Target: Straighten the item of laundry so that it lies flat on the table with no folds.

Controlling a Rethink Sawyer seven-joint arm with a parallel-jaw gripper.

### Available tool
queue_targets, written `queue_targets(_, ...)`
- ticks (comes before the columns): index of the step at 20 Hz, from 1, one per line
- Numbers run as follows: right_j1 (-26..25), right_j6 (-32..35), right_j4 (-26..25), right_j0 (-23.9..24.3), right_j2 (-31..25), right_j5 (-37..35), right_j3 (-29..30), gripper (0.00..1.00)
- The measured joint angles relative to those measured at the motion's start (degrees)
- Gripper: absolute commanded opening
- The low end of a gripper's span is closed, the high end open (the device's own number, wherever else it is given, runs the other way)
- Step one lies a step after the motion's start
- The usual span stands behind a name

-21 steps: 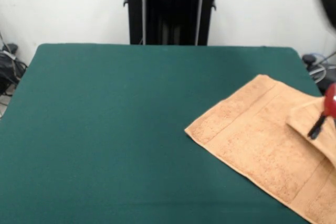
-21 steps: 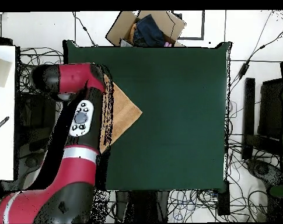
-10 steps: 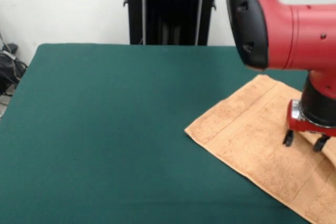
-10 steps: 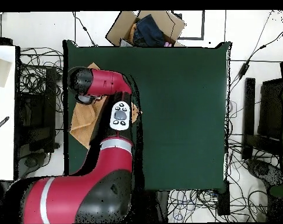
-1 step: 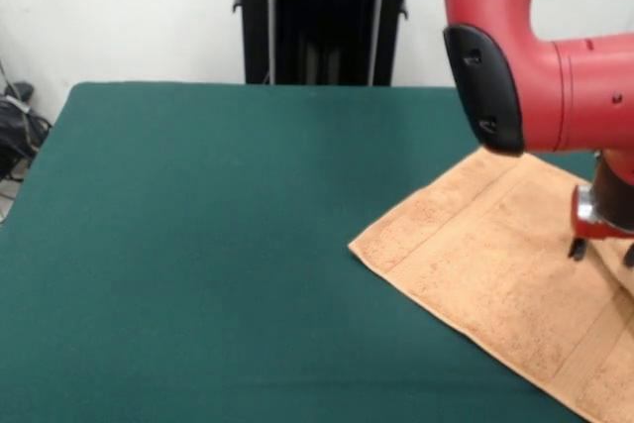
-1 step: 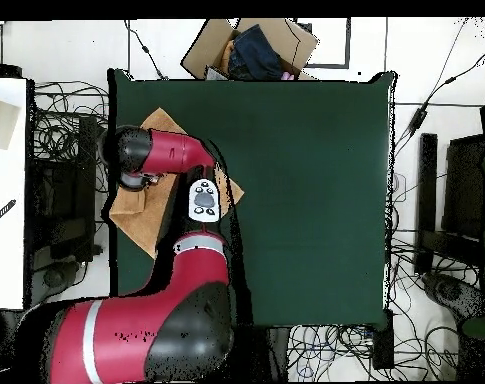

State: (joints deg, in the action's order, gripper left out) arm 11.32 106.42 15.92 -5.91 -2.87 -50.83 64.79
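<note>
Only the front view showed the gripper [image 5: 601, 251], its 2 dark fingertips spread apart just above the towel [image 5: 485, 264]; overhead, the arm [image 6: 171, 155] hid it. The peach-orange towel lay at the table's [image 5: 198, 245] 4 o'clock corner, turned diamond-wise, its woven band visible.

The front camera sits low across the table [image 5: 198, 245], facing the arm [image 5: 535, 76], fairly close. The overhead camera looks straight down from higher, seemingly covering the whole table. Both share the towel [image 5: 475, 264].
</note>
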Motion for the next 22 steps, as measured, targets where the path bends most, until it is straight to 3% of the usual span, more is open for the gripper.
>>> queue_targets(22,1.20,-0.84,0.03,13.29,-17.20,2.32,6.40,1.00)
